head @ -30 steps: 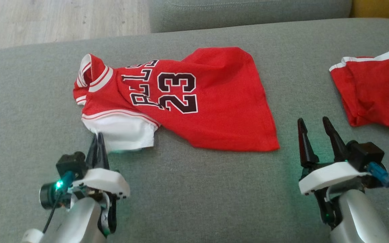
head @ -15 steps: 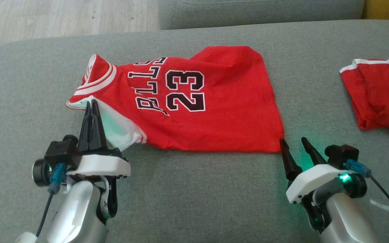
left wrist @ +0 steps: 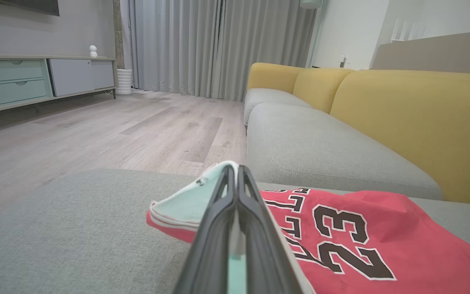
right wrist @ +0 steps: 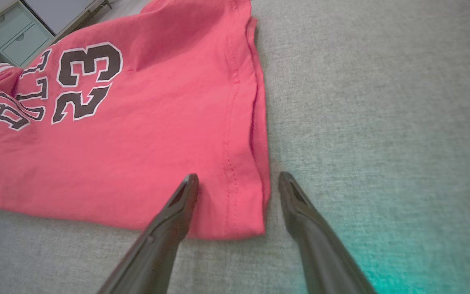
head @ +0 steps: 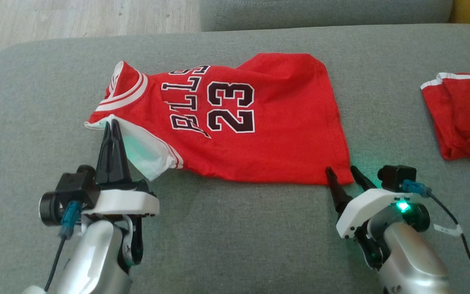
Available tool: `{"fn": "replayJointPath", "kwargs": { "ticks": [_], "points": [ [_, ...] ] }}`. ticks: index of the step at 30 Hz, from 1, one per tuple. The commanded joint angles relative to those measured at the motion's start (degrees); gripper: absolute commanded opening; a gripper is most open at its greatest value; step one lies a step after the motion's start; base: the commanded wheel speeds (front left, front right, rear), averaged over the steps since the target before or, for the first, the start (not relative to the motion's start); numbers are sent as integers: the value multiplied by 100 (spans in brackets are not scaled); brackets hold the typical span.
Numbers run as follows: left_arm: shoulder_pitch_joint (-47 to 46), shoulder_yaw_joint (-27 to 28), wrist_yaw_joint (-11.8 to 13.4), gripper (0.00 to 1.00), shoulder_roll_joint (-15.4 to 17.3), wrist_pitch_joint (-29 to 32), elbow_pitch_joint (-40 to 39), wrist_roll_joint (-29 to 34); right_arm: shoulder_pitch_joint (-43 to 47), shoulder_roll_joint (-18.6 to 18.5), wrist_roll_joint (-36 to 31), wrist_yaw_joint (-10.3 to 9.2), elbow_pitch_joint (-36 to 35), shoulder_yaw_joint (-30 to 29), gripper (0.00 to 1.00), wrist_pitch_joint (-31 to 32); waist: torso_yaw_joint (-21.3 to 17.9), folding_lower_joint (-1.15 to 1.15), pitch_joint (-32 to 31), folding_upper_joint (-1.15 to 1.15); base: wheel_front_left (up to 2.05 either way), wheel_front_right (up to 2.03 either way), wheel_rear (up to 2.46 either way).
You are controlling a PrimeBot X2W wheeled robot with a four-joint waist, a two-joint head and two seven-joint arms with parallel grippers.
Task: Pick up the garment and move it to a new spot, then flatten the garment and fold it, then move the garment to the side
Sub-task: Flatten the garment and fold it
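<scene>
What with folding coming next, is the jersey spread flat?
Not fully: the jersey lies mostly spread, but the left gripper pinches its white sleeve up, bunched.

Jersey (head: 284,139) of matt red cloth, cushion (head: 235,245) of coarse grey weave, floor (head: 76,16) of smooth wood

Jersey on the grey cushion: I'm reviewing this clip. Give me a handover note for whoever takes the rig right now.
The left gripper is shut on the jersey's white sleeve, holding it slightly raised.
The right gripper is open, one finger on each side of the near hem corner, not closed on it.
The jersey lies number-up on the grey cushion, mostly spread but wrinkled. Another red garment lies apart to the right.
Done: the jersey is mostly spread, not yet laid out flat.
Left: grip the corner, pull the jersey flat, fold it, move it aside.
</scene>
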Motion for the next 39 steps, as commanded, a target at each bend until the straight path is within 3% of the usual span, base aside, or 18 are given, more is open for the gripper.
{"fn": "replayJointPath", "kwargs": {
  "ticks": [1, 2, 3, 12, 20, 32, 39],
  "points": [
    [-167, 248, -28, 0, 67, -54, -220, 63, -28, 37, 28, -4, 74, 183, 88, 92, -4, 0, -2, 0, 0, 0, 0],
    [-163, 258, -29, 0, 63, -54, -227, 70, -63, 37, 12, -4, 141, 215, 37, 76, -8, 0, -4, 0, 0, 0, 0],
    [-159, 269, -30, 0, 61, -54, -234, 77, -91, 37, 19, -4, 181, 270, 0, 43, -14, 0, -9, 0, 0, 0, 0],
    [-56, 416, -91, 0, 48, -54, -281, 48, -307, 37, 39, -4, 198, 546, 0, -496, -201, 0, -185, 0, 0, 0, 0],
    [-64, 554, -99, 0, 122, -54, -542, 117, -595, -40, -159, -4, -398, 424, 0, -930, -420, 0, -358, 0, 0, 0, 0],
    [-342, 784, -324, 0, 212, 9, -1533, -174, -788, -769, -243, -4, -2450, 266, 0, -611, -571, 0, -746, 0, 0, 0, 0],
    [-787, 1004, -247, 0, 444, 235, -2872, -202, -855, -1154, -338, -4, -4053, 22, 0, -50, -658, 0, -936, 0, 0, 0, 0]
  ]
}}
